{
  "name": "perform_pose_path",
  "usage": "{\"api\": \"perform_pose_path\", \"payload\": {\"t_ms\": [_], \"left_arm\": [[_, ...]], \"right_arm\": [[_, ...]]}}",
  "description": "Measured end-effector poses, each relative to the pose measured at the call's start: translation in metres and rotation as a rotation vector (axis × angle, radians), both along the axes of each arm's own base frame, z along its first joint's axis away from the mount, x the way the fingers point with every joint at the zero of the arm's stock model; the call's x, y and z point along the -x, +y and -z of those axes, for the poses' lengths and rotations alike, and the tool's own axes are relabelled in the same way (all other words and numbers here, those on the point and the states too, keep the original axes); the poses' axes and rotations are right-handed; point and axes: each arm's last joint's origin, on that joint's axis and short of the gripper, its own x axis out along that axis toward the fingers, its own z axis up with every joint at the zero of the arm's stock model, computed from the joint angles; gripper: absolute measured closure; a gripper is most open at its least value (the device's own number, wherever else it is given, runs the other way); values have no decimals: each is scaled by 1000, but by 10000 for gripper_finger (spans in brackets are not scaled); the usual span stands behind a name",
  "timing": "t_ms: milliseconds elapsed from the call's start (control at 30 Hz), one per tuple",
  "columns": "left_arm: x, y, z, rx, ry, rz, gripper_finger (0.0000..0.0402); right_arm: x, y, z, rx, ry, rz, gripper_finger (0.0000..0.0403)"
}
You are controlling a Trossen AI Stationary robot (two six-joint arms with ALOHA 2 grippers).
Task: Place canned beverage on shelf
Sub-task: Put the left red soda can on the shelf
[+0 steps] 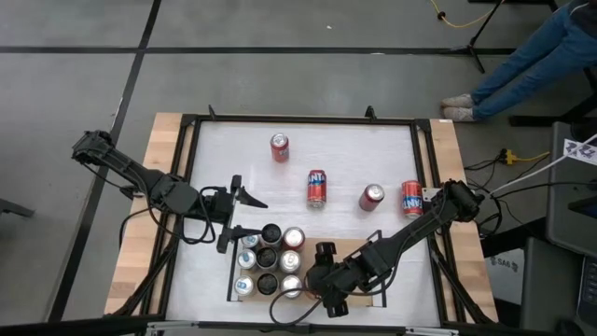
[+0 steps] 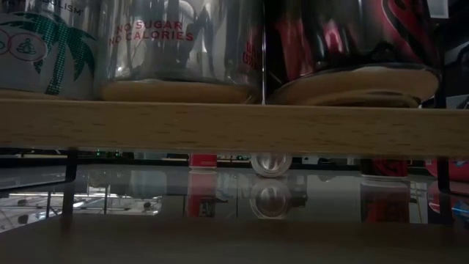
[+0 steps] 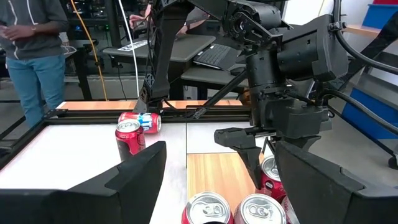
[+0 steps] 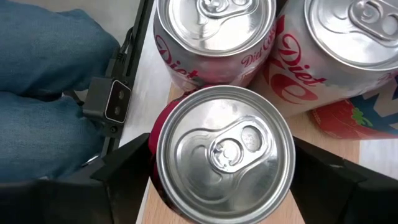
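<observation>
Currently my right gripper (image 4: 217, 180) is standing over the shelf (image 1: 378, 301), fingers spread on either side of a red can (image 4: 221, 152) that is sitting upright between them at the panel's front edge; whether the pads are touching its wall I cannot tell. Just beyond it, two Diet cans (image 4: 214, 34) are standing on the wood. Judging the step as placement: next, back straight up without tipping the can. My left gripper (image 1: 241, 217) is waiting, fingers spread and empty, beside the cluster. Farther off, four cans (image 1: 317, 188) are scattered on the white tabletop (image 1: 224, 159).
</observation>
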Motion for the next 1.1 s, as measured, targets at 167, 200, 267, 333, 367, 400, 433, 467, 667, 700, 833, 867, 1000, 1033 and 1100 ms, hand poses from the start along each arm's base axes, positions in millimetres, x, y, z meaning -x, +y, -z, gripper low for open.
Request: {"api": "perform_pose_path", "payload": {"t_ms": [167, 200, 267, 333, 367, 400, 433, 467, 667, 700, 833, 867, 1000, 1033, 1100], "left_arm": [[0, 0, 0, 0, 0, 0, 108], [0, 0, 0, 0, 0, 0, 108], [0, 0, 0, 0, 0, 0, 108], [0, 0, 0, 0, 0, 0, 108], [0, 0, 0, 0, 0, 0, 108], [0, 0, 0, 0, 0, 0, 108], [0, 0, 0, 0, 0, 0, 108], [0, 0, 0, 0, 0, 0, 108], [0, 0, 0, 0, 0, 0, 108], [0, 0, 0, 0, 0, 0, 108], [0, 0, 0, 0, 0, 0, 108], [0, 0, 0, 0, 0, 0, 108], [0, 0, 0, 0, 0, 0, 108], [0, 0, 0, 0, 0, 0, 108], [0, 0, 0, 0, 0, 0, 108]], "right_arm": [[0, 0, 0, 0, 0, 0, 84], [0, 0, 0, 0, 0, 0, 84], [0, 0, 0, 1, 0, 0, 84], [0, 0, 0, 0, 0, 0, 83], [0, 0, 0, 0, 0, -1, 83], [0, 0, 0, 0, 0, -1, 83], [0, 0, 0, 0, 0, 0, 83], [0, 0, 0, 0, 1, -1, 83], [0, 0, 0, 0, 1, 0, 76], [0, 0, 0, 0, 1, 0, 70], [1, 0, 1, 0, 13, -3, 36], [1, 0, 1, 0, 13, -4, 28], [1, -1, 1, 5, 15, -2, 6], [1, -1, 1, 6, 16, -1, 5], [1, 0, 1, 5, 13, -1, 8]]}}
